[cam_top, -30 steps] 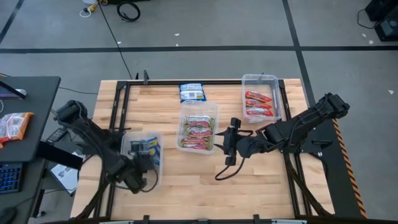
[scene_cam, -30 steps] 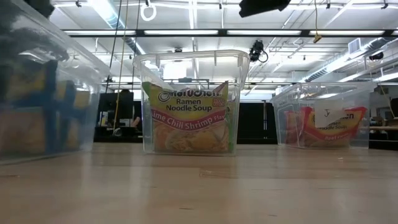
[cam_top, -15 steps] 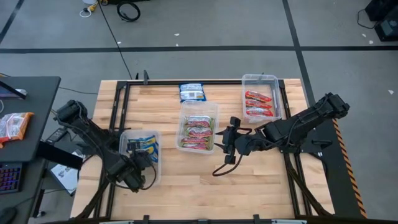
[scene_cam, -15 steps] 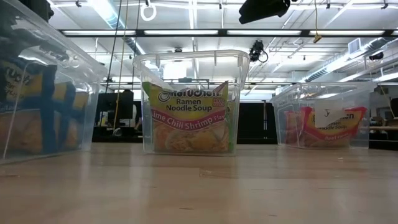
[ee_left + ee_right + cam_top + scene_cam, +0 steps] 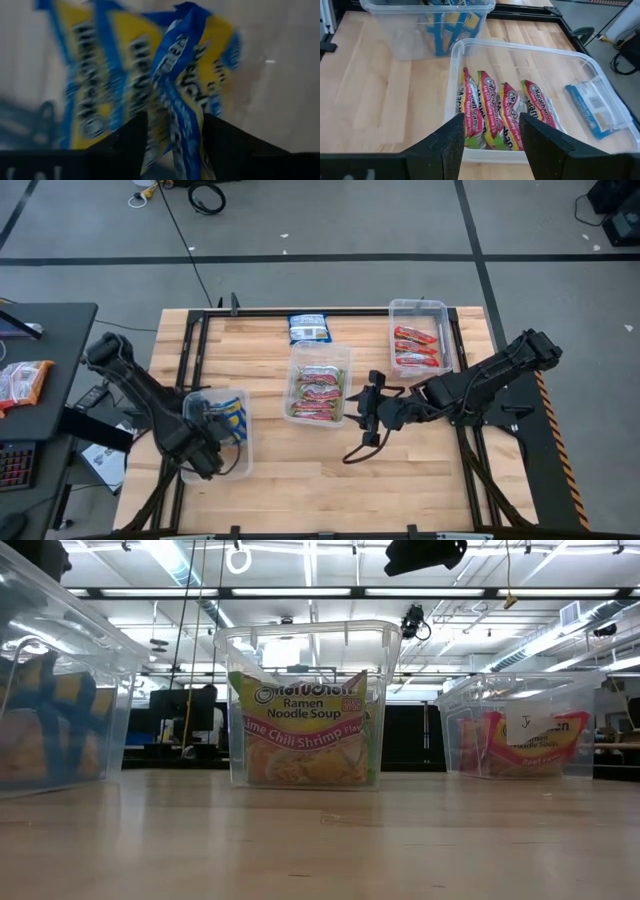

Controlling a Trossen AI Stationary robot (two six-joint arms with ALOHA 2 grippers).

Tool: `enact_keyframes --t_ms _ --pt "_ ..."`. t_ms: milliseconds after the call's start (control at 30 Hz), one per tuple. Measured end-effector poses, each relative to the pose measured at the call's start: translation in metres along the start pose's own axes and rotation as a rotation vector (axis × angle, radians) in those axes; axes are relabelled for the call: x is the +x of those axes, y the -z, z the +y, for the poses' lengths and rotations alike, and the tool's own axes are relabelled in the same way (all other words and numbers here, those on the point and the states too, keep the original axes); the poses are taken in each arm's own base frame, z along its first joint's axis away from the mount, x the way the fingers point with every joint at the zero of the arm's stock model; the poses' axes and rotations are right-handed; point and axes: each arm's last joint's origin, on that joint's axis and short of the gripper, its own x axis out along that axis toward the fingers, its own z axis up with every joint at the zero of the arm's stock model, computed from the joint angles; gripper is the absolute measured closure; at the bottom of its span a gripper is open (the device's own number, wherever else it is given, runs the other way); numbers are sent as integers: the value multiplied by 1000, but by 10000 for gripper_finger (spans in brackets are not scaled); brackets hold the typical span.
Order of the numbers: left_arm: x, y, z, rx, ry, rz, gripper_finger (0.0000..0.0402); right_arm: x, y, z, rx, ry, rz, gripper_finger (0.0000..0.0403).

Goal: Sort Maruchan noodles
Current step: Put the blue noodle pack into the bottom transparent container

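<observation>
Obscuring much of the left tub (image 5: 243, 468) in the high view, the left arm leaves the blue-and-yellow packets (image 5: 232, 416) inside it uncountable; the left wrist view shows at least three, blurred, with the nearest packet (image 5: 187, 65) standing on edge directly ahead of the left end effector (image 5: 175, 116). Whether that end effector is released or grasping this packet cannot be determined. The low view cuts the left tub off at the frame edge. Count three clear tubs on the tabletop (image 5: 300, 470). The middle tub (image 5: 470, 50) holds four green-pink packets (image 5: 500, 117), side by side. The right tub (image 5: 420, 307) holds red-and-white packets (image 5: 417, 348), about three, although the overlap prevents a firm count. One blue packet (image 5: 309, 327) lies loose on the tabletop beyond the middle tub. The right end effector (image 5: 492, 117) is released and empty, hovering beside the right edge of the middle tub. Compared with one second ago, the left arm has drawn back toward the left edge of the tabletop, and the left tub has shifted slightly in the same direction. The right arm, the middle tub, the right tub and the loose packet are unchanged.
</observation>
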Motion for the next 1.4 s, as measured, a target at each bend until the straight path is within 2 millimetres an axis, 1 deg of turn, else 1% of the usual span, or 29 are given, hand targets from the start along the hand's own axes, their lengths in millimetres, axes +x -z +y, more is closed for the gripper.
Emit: enact_keyframes --t_ms 67,167,300,367,467,600,667,733,833,933,1067,1167,1233,1333,1400 --pt "-4 4 9 -14 -31 16 203 0 0 1 -1 -6 1 211" --pt "-9 6 20 -38 -54 20 197 0 0 1 -1 -6 1 211" --pt "-22 -2 28 -64 -20 -52 196 0 0 0 -2 -5 2 211" --pt "-32 -11 30 -60 -18 -112 196 1 0 -1 0 0 4 211" --pt "-53 -28 36 -44 -52 -271 196 2 2 -5 -15 15 32 211" --pt "-82 -53 51 -71 -184 -522 195 3 16 -18 -109 87 179 211" --pt "-92 -65 61 -70 -243 -570 194 4 23 -28 -133 151 261 211" --pt "-96 -76 71 -54 -277 -573 191 5 29 -41 -144 222 336 211" --pt "-90 -94 87 -34 -305 -567 182 12 31 -61 -133 311 384 211" --pt "-76 -113 108 -3 -268 -540 171 24 32 -78 -150 332 378 211" --pt "-51 -135 147 16 -213 -511 167 42 40 -101 -249 340 355 211" --pt "-34 -144 179 2 -245 -514 174 53 51 -124 -327 416 365 211" --pt "-22 -148 196 -20 -260 -518 181 59 55 -142 -339 485 357 211" --pt "-7 -152 220 -82 -225 -550 190 66 62 -167 -295 542 296 211" --pt "3 -156 232 -130 -179 -576 193 70 65 -183 -254 513 217 211"
